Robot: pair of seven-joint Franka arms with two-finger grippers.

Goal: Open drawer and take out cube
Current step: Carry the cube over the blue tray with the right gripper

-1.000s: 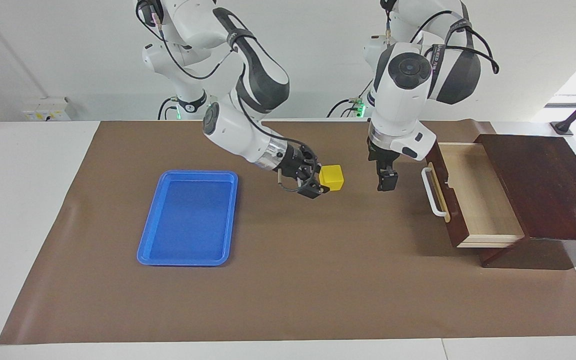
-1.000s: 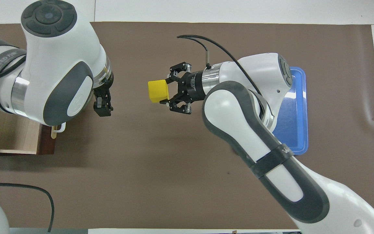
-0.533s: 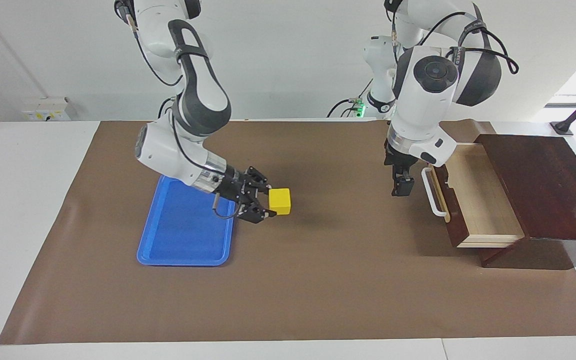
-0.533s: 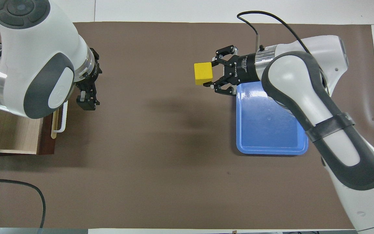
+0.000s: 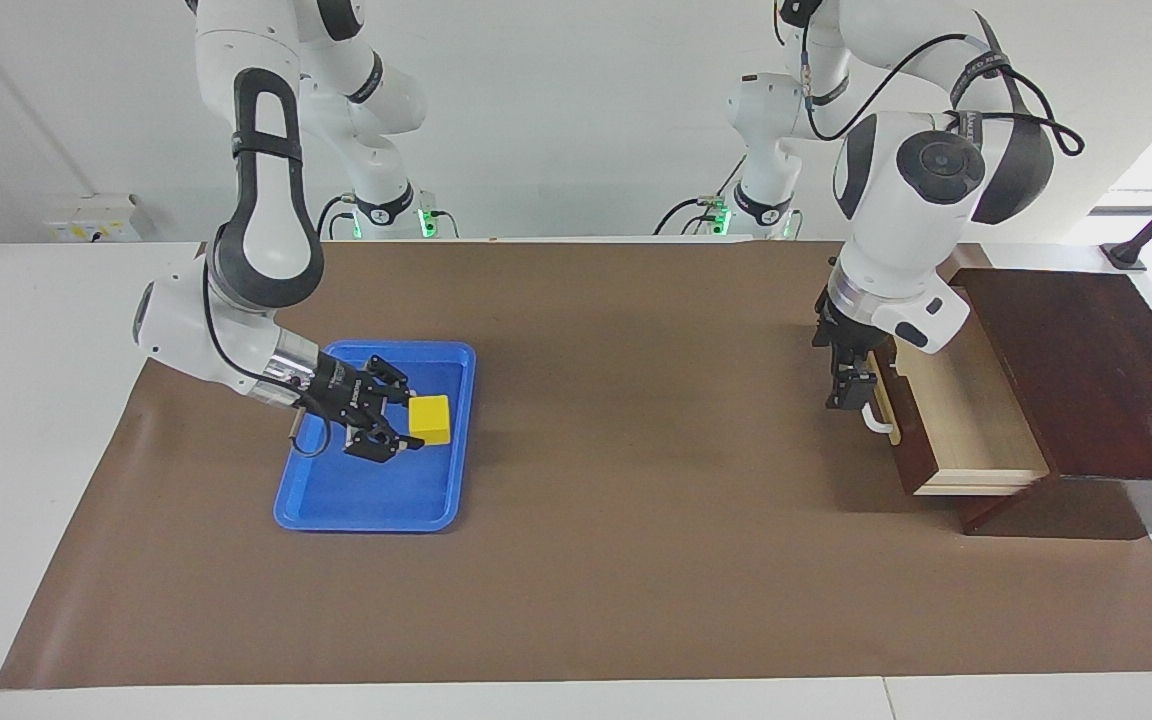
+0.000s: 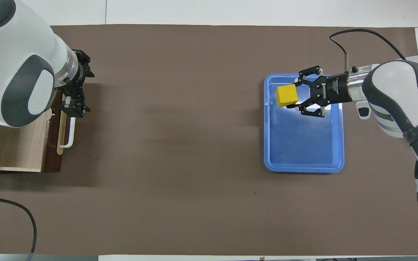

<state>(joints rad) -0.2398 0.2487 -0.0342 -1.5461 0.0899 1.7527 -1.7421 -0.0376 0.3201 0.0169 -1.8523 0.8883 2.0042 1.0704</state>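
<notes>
Right gripper (image 5: 414,428) pinching the cube (image 5: 430,419) over the blue tray (image 5: 368,504), left gripper (image 5: 848,393) with fingers spread above the open drawer (image 5: 966,430) handle (image 5: 874,421)

The drawer (image 5: 946,400) is pulled out of its dark wooden box (image 5: 1086,370) at the left arm's end of the table. Its front is dark brown with a white bar handle (image 6: 70,131) on a tan strip, and its pale wood inside looks empty. The cube (image 5: 429,419) is small, bright yellow, and slightly tilted. It is over the blue tray (image 6: 303,159), probably not touching it.
</notes>
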